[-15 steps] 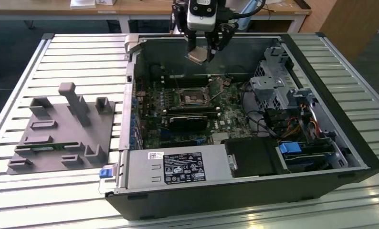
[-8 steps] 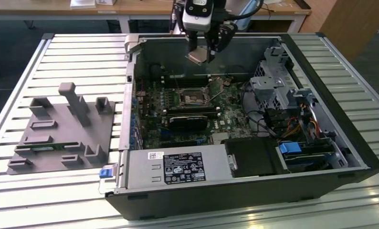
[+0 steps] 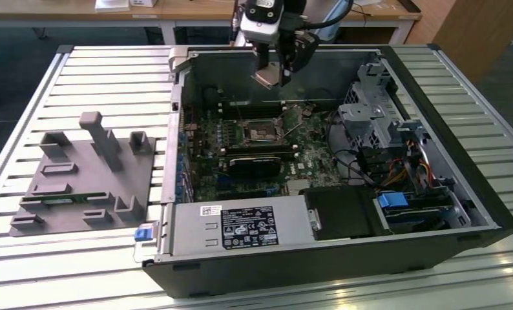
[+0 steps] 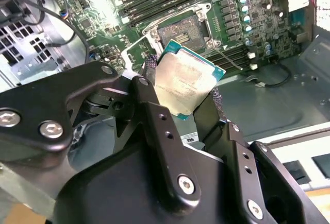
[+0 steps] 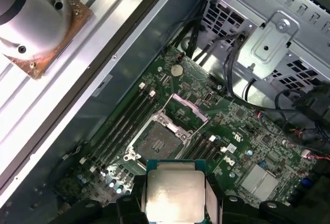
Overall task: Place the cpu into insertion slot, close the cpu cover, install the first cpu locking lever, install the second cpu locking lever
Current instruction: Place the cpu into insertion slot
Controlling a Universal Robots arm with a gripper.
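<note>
My gripper hangs above the open computer case, shut on the cpu, a flat square chip with a pale silver top. In both wrist views the cpu sits clamped between the two black fingers. The insertion slot lies well below on the green motherboard, with its dark middle bare. The cpu cover is a thin silver frame that stands flipped open at the slot's edge. A thin metal lever lies beside the slot.
The case walls ring the motherboard. A silver drive cage and cables stand at the exterior view's right. A black card and the power supply lie nearer the front. A grey fixture rests outside on the slatted table.
</note>
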